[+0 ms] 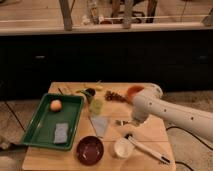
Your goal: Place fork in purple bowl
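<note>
The purple bowl (90, 150) sits empty near the table's front edge, left of a small white cup (123, 148). A small silver fork (120, 122) lies on the wooden table, just right of a grey-blue cloth (100, 125). My white arm comes in from the right. My gripper (133, 122) hangs low over the table, right beside the fork's right end. I cannot tell whether it touches the fork. The fork is up and to the right of the purple bowl.
A green tray (37, 134) at the left holds an orange fruit (56, 105) and a grey sponge (61, 133). A pale green cup (96, 106) stands mid-table. An orange bowl (133, 90) is behind my arm. A long white dark-tipped utensil (147, 149) lies at the front right.
</note>
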Robot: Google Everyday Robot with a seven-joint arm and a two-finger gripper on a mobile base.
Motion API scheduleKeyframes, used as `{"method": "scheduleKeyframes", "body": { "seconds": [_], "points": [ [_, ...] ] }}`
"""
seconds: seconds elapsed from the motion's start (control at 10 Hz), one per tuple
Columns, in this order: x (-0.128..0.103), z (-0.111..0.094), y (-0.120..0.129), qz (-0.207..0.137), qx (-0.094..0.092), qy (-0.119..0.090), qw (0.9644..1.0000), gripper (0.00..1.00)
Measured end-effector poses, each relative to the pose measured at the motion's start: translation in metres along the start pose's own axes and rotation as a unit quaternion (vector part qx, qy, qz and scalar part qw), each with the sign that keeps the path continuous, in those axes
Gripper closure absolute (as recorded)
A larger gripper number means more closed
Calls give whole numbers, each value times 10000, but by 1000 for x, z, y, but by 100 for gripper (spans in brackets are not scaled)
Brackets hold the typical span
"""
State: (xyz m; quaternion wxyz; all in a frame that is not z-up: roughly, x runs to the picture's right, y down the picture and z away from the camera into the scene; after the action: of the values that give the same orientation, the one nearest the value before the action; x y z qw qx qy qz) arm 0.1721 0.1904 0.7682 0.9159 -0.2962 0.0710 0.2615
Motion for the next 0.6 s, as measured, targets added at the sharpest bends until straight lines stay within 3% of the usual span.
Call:
{"method": "scheduleKeyframes", "body": {
  "seconds": [0.1, 0.3, 0.6],
  "points": [
    [-5, -1, 7, -57, 8, 7, 10000, 96],
    [-5, 0, 9, -219, -16, -14, 9998, 93],
    [-21, 13, -8, -984, -133, 0, 9951, 65]
  ]
}}
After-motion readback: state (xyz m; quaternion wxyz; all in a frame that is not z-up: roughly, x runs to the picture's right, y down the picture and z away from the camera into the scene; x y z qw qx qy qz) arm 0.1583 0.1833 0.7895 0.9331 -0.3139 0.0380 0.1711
